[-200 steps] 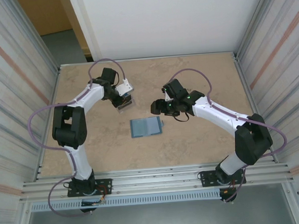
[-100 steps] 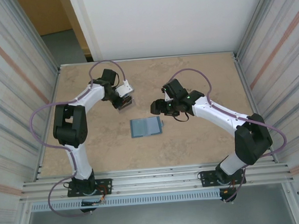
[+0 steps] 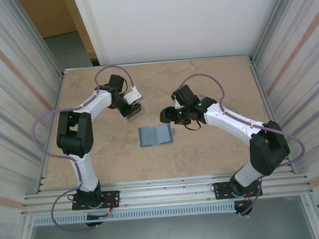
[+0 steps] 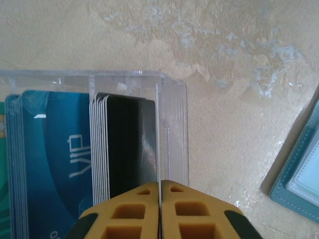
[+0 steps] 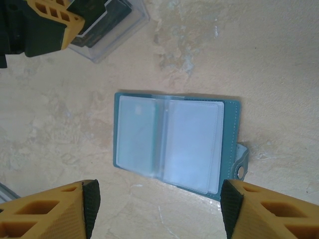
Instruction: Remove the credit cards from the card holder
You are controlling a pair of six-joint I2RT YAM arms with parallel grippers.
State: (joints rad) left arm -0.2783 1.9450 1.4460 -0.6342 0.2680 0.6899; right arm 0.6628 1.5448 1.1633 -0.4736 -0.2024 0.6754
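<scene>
Open card holder [image 5: 174, 144] — cards [image 4: 60, 164] nearby

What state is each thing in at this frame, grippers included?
card holder: open, flat on the table, sleeves look empty.
credit cards: stacked in the clear box.
left gripper: shut, over the box.
right gripper: open, empty, over the holder.

There is one card holder [image 5: 174, 144] and one clear box [image 4: 172, 124]. The credit cards [image 4: 130, 144] inside it form at least three packs, dark, blue and green. The single cards are too tightly packed to count.
</scene>
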